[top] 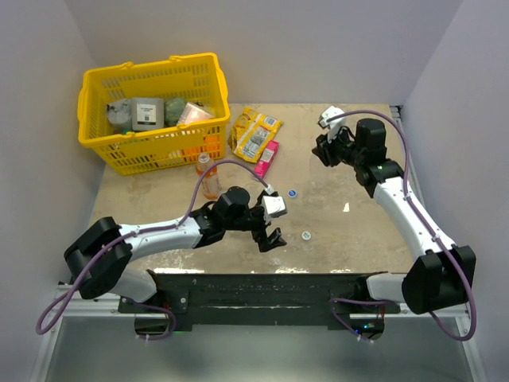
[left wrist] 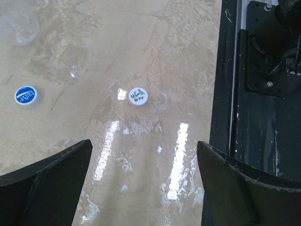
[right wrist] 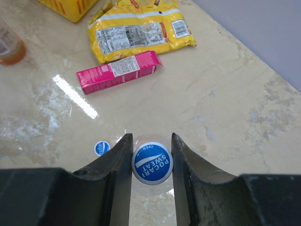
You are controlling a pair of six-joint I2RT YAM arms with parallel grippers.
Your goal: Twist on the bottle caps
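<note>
- Held cap (right wrist: pixel 152 163), blue, is sitting pinched in the right claw (right wrist: pixel 151 140), its arm reaching far over the surface (right wrist: pixel 225 108).
- White cap (left wrist: pixel 138 96) and loose blue cap (left wrist: pixel 26 95) are lying apart on it.
- Left claw (left wrist: pixel 143 155) is gaping wide, hovering low near the white cap.

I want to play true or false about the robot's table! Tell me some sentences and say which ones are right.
1. The right pincer holds a round blue plastic cap. True.
2. The left pincer is shut on a round white plastic cap. False: it is wide open, and that cap lies on the table ahead of it.
3. The flat pink packet is inside the yellow plastic basket. False: it lies on the table beside a yellow snack bag.
4. The small clear bottle of orange drink stands just outside the basket. True.
</note>
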